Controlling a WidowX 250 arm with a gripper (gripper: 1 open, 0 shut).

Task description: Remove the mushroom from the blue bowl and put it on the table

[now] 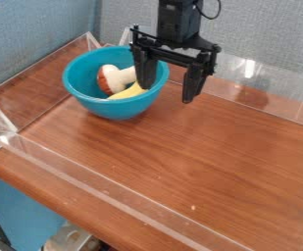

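The blue bowl [111, 86] stands at the back left of the wooden table [180, 157]. Inside it lies the mushroom [112, 77], cream stem and reddish-brown cap, resting beside a yellow piece [131, 92]. My black gripper [167, 76] hangs pointing down over the bowl's right rim, open wide with nothing between its fingers. Its left finger [143, 69] reaches down in front of the bowl's inside near the mushroom, while the right finger [190, 83] stands outside the bowl above the table.
Low clear acrylic walls [36, 147] edge the table on all sides. A blue-grey fabric panel [36, 29] rises behind the bowl. Bare wood stretches to the right and front of the bowl.
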